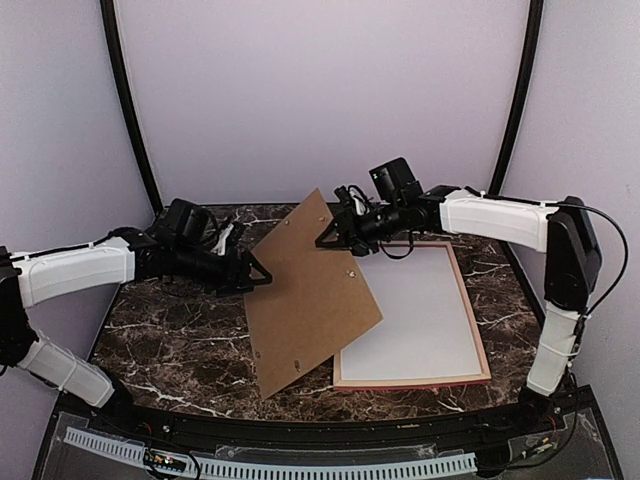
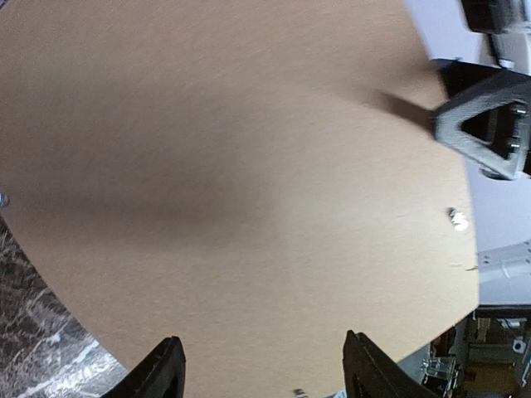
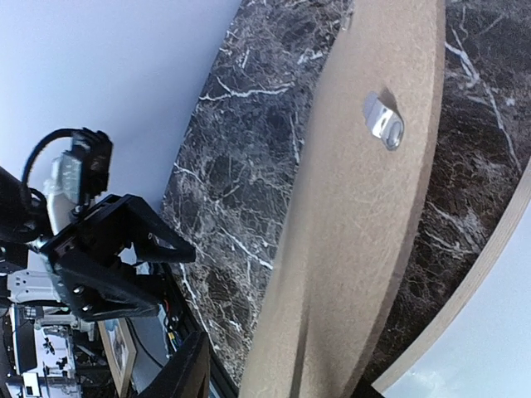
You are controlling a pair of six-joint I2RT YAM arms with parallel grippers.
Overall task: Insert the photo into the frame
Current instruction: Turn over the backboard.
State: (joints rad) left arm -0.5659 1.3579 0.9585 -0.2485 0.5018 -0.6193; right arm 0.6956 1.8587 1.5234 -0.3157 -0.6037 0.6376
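While the frame (image 1: 410, 383) lies flat on the counter (image 1: 170, 330), the open left claw (image 1: 264, 279) sits by a tilted brown board (image 1: 310, 300). The right claw (image 1: 328, 240) is around its right edge, and I cannot tell if it pinches.

Backing panel (image 1: 310, 300): brown hardboard, matt, finely fibrous face. Clip (image 3: 383, 120) on it: bright shiny metal. Frame (image 1: 472, 310), at 3 o'clock of the panel: pale bare wood, pink-red along its 6 o'clock edge. Sheet (image 1: 410, 310) inside: white, matt, possibly card. Table (image 1: 180, 340): dark white-veined marble look, glossy
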